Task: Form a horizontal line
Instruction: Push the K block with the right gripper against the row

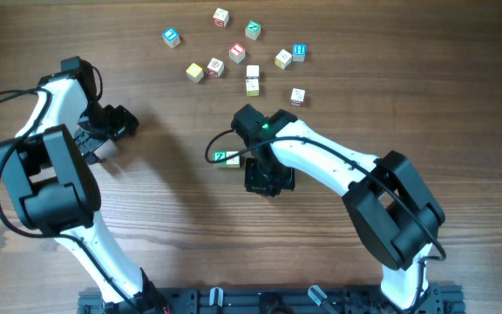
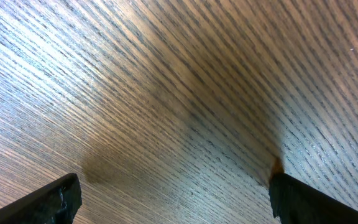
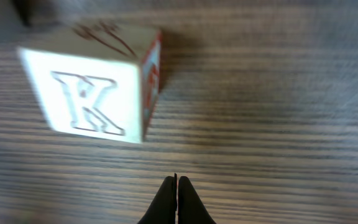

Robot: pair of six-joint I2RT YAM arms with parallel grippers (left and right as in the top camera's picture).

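Overhead, the left gripper [image 1: 118, 122] sits at the left, its fingers [image 2: 55, 202] wide apart and holding nothing. In the middle of the worktop [image 1: 172, 227], the horizontal line [image 1: 226, 158] shows two cubes: one green Z cube [image 1: 220, 157] and one cream cube [image 1: 233, 161] touching it. The right gripper [image 3: 176, 199] is just beside them, pinched together and empty. Eleven loose cubes [image 1: 237, 52] sit at the back. The line looks only begun. Next, I think, comes pushing the nearby K cube up to its end.
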